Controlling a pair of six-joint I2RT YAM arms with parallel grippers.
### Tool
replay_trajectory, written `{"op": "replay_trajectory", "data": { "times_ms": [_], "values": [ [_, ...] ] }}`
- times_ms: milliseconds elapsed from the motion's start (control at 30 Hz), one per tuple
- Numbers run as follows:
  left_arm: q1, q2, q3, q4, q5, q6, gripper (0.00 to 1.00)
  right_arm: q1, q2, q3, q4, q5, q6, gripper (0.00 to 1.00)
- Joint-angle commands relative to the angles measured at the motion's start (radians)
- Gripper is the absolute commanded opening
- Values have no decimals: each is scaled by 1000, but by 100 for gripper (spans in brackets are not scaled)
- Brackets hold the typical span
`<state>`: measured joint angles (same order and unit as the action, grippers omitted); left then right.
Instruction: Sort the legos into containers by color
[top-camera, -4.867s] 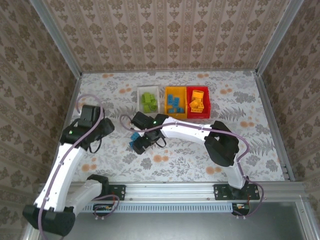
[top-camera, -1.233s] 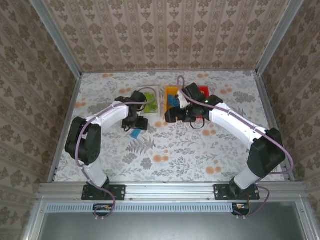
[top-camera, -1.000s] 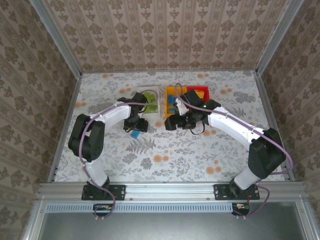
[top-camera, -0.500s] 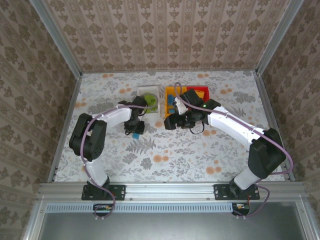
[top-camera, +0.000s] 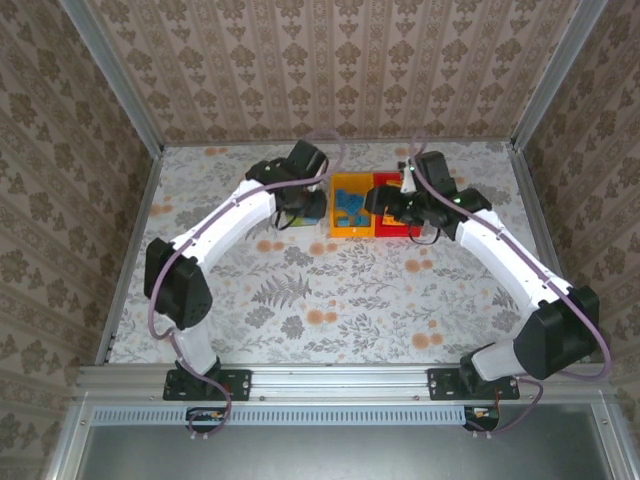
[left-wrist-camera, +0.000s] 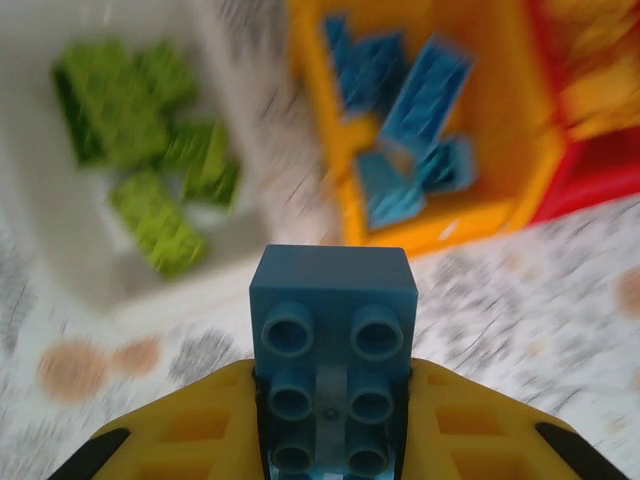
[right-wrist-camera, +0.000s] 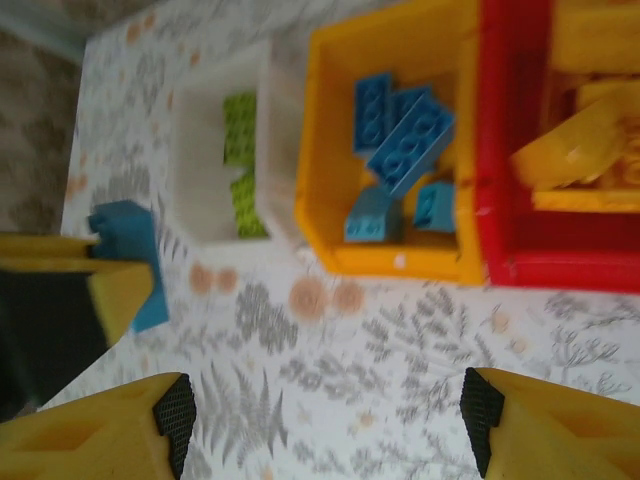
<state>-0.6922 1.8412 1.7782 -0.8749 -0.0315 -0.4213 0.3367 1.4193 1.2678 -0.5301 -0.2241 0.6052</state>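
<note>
My left gripper (left-wrist-camera: 333, 378) is shut on a blue lego (left-wrist-camera: 333, 290), held just in front of the gap between the white container (left-wrist-camera: 60, 225) and the yellow-orange container (left-wrist-camera: 450, 225). Green legos (left-wrist-camera: 150, 205) lie in the white one and blue legos (left-wrist-camera: 415, 110) in the yellow-orange one. From above, the left gripper (top-camera: 302, 205) covers most of the white container. My right gripper (right-wrist-camera: 325, 420) stands open and empty above the table, in front of the containers. Its view takes in the held blue lego (right-wrist-camera: 125, 255) and orange legos (right-wrist-camera: 590, 130) in the red container (right-wrist-camera: 560, 265).
The three containers stand side by side at the back middle of the flowered table (top-camera: 330, 300). From above, the right gripper (top-camera: 388, 205) hangs over the red container (top-camera: 400, 232). Metal rails (top-camera: 130, 250) and papered walls fence the table.
The left gripper shut on the blue lego on the table and carried it back toward the containers. The right gripper moved back and right, over the red container.
</note>
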Motion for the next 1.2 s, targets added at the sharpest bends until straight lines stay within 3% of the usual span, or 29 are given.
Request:
{"op": "replay_trajectory", "data": {
  "times_ms": [0, 200, 333, 600, 700, 900, 1167],
  "values": [
    [-12, 158, 161, -53, 43, -19, 26, -56, 35, 21, 22, 8, 107, 74],
    [-17, 436, 557, -112, 30, 35, 26, -111, 83, 99, -58, 11, 135, 74],
    [2, 561, 696, -106, 12, 41, 26, -127, 91, 99, -58, -32, 143, 74],
    [12, 622, 663, -20, -22, 69, 27, -131, 94, 107, -83, -74, 128, 75],
    [8, 639, 661, -24, -14, 64, 31, -133, 96, 107, -93, -79, 119, 76],
    [1, 624, 648, -26, -29, 51, 53, -135, 100, 103, -86, -99, 110, 79],
    [-13, 501, 608, 6, -60, 37, 56, -133, 74, 100, -72, -108, 67, 80]
  ]
}}
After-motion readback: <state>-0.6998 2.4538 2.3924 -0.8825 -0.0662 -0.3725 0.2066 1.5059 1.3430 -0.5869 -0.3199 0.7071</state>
